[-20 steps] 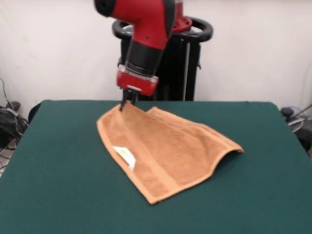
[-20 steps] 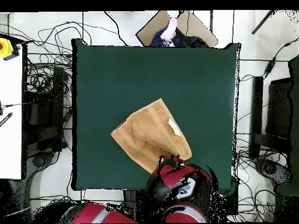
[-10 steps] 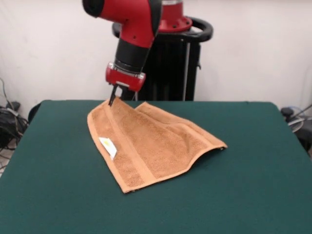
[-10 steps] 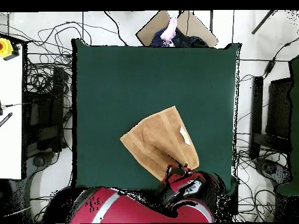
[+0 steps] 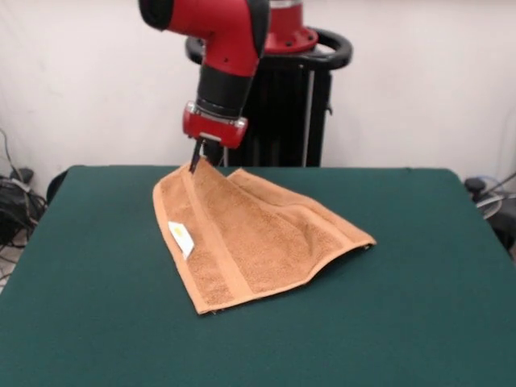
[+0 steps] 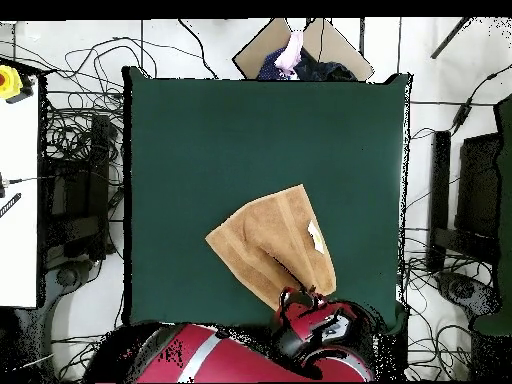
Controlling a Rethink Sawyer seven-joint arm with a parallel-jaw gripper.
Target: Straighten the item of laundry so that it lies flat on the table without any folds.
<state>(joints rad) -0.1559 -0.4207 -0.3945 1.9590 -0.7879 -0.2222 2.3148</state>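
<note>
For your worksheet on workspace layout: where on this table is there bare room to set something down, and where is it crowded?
Bare green table runs as a wide strip from the towel to the edge away from the robot, and along both sides. It is crowded at the robot's edge, where the gripper pinches the towel's raised corner under the arm.

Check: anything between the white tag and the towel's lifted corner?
Only bare tan-orange terry towel between tag and corner at the end effector, front view.

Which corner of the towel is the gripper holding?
The gripper pinches the towel's far corner, nearest the pedestal, lifted off the table. The other corners lie down on the felt.
</note>
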